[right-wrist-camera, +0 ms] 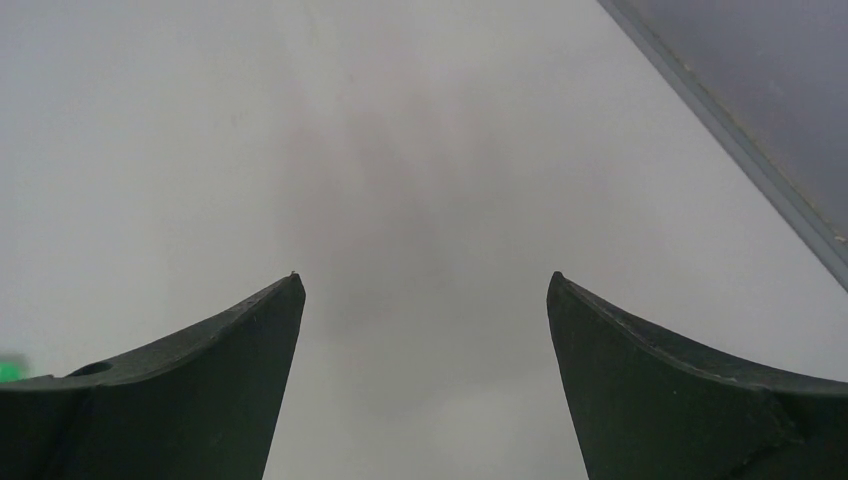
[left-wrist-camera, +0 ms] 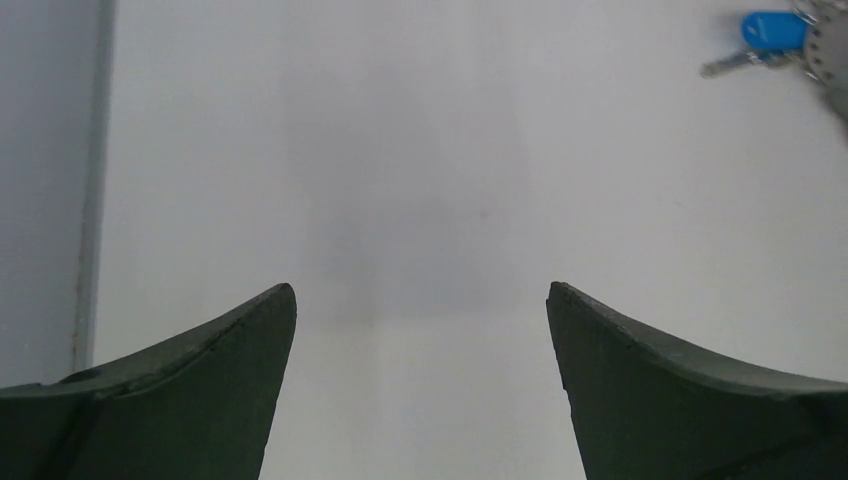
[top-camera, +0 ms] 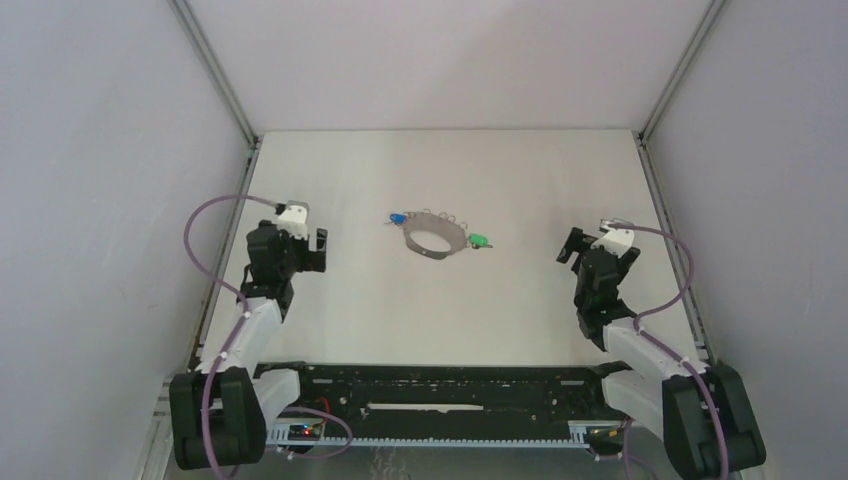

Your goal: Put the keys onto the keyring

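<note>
The grey-brown keyring [top-camera: 433,236] lies at the middle of the table, with small wire loops round its rim. The blue-headed key [top-camera: 397,219] touches its left side; it also shows in the left wrist view [left-wrist-camera: 770,32] at the top right, beside the ring's edge [left-wrist-camera: 828,50]. The green-headed key [top-camera: 481,241] touches the ring's right side. A sliver of green [right-wrist-camera: 10,368] shows at the left edge of the right wrist view. My left gripper [top-camera: 318,250] is open and empty, left of the ring. My right gripper [top-camera: 572,246] is open and empty, right of the ring.
Grey walls with metal corner rails [top-camera: 215,75] enclose the white table [top-camera: 440,300] on three sides. A black rail [top-camera: 440,385] runs along the near edge between the arm bases. A wall edge [right-wrist-camera: 740,130] shows at the upper right of the right wrist view.
</note>
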